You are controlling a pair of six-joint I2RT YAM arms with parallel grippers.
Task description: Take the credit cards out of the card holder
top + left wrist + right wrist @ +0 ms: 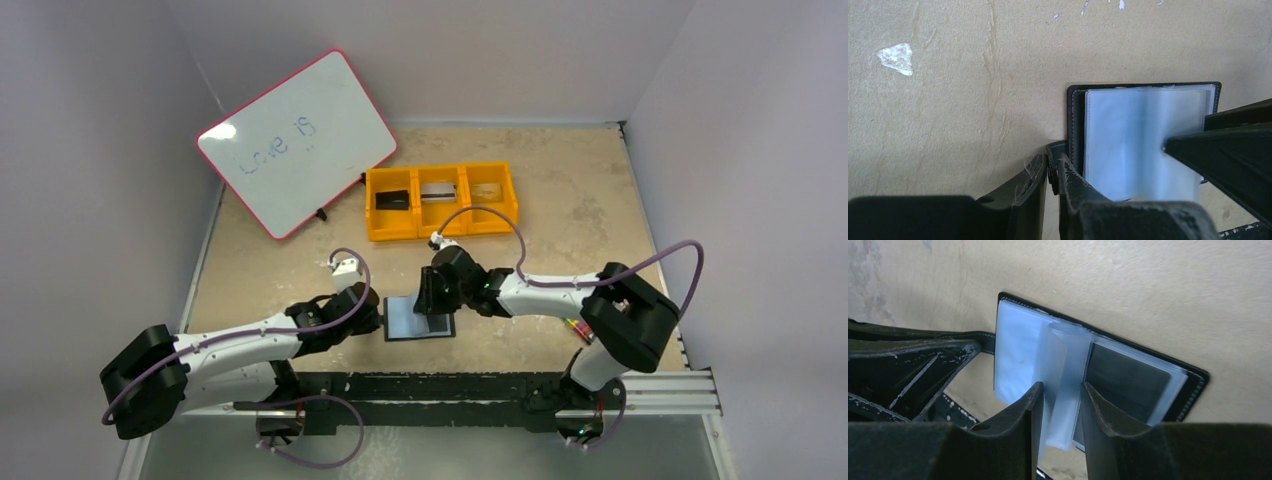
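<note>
The black card holder (418, 318) lies open on the table between the arms, its clear plastic sleeves (1138, 145) up. My left gripper (1052, 162) is shut on its little snap tab (1059, 150) at the left edge. My right gripper (1062, 390) hangs over the middle of the holder, its jaws a little apart around one sleeve (1063, 365) that stands up between them. A dark card (1125, 382) shows inside the right-hand sleeve. A black card (391, 200), a silvery one (438, 192) and a tan one (486, 190) lie in the orange tray (440, 230).
A pink-rimmed whiteboard (297, 140) leans at the back left. The orange tray stands just behind the holder. A pack of coloured markers (578, 328) lies by the right arm's base. The right gripper's fingers (1228, 150) reach into the left wrist view.
</note>
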